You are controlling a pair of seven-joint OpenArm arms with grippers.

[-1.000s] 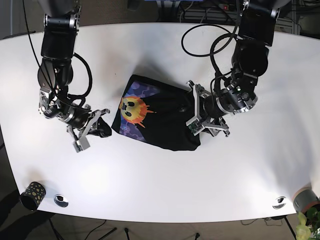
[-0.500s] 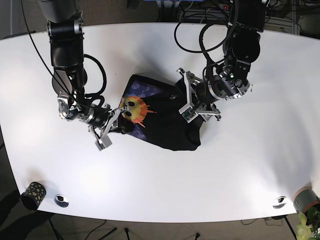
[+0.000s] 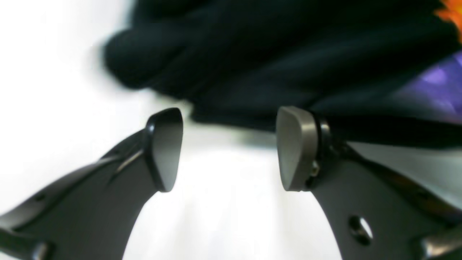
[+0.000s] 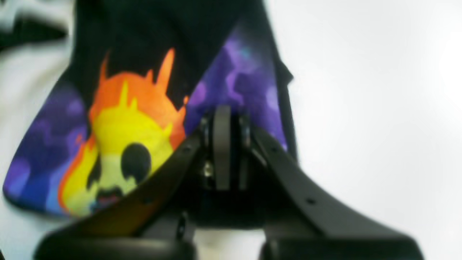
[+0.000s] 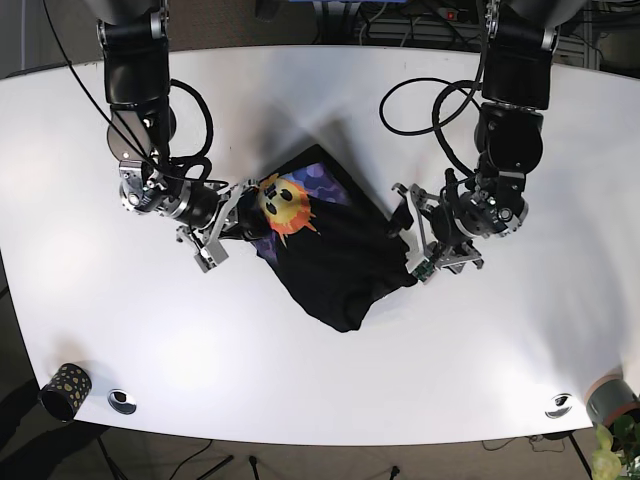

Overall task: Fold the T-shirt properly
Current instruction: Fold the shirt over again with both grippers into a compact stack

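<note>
Base view: patterned cup [image 5: 66, 389] far from T-shirt [image 5: 330, 250].

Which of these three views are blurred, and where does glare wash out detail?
Left wrist view: the shirt is smeared and soft, the open left gripper sharp, the table blown out white. Right wrist view: soft all over, the shut right gripper included. Base view: sharp, with mild glare on the table.

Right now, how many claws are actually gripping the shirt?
0. The right claw is shut and pressing on the shirt at its printed edge. The left claw is open beside the dark bunched edge, holding nothing.
</note>
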